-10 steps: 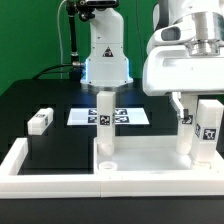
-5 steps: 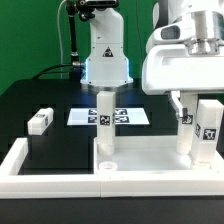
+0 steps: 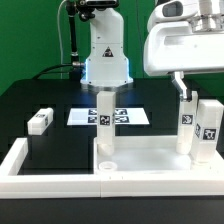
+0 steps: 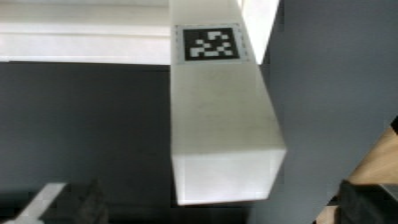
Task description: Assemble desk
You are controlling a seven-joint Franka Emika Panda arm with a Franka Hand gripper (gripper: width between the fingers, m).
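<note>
The white desk top (image 3: 150,155) lies upside down at the front, with three white tagged legs standing on it: one at the exterior view's left (image 3: 104,125) and two at its right (image 3: 186,125) (image 3: 210,132). A fourth leg (image 3: 40,121) lies loose on the black table. My gripper (image 3: 193,92) hangs open just above the nearer right leg, touching nothing. In the wrist view that leg (image 4: 228,130) runs down to the desk top (image 4: 89,40), and the gripper (image 4: 222,205) has one dark finger (image 4: 63,202) on either side of the leg's end, clear of it.
The marker board (image 3: 108,116) lies flat behind the desk top, in front of the robot's base (image 3: 106,60). Long white bars (image 3: 60,180) border the table along the front and the exterior view's left side.
The gripper has lifted straight up from the right-hand leg. The leg stays standing on the desk top. Nothing else has moved.
</note>
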